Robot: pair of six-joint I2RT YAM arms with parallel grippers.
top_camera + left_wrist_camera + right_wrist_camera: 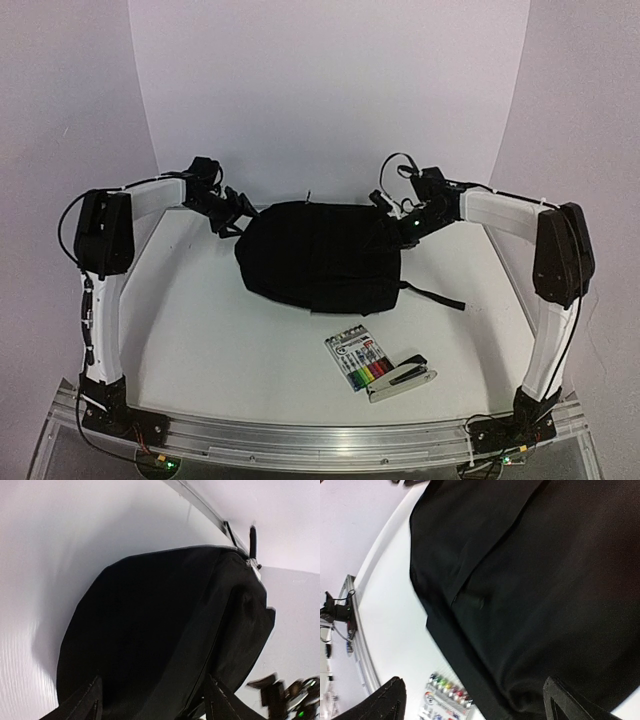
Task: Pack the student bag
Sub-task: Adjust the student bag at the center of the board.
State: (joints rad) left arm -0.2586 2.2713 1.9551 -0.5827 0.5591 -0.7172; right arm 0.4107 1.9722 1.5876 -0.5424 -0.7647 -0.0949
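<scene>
Bag: large soft black fabric backpack (320, 255), you can't see inside
Left gripper (154, 680): jaws wide, empty, at bag's edge
Right gripper (474, 680): jaws wide, empty, over bag

No lettering can be read anywhere: the marker pack (358, 362) near the near edge of the worktop (230, 340) bears a printed label, but its print is too small to make out.

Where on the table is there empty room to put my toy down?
The biggest bare patch of the table lies between the left arm, the backpack and the marker pack. A smaller one sits right of the stapler. Crowded: the far edge, where the left gripper and the right gripper flank the backpack.
</scene>
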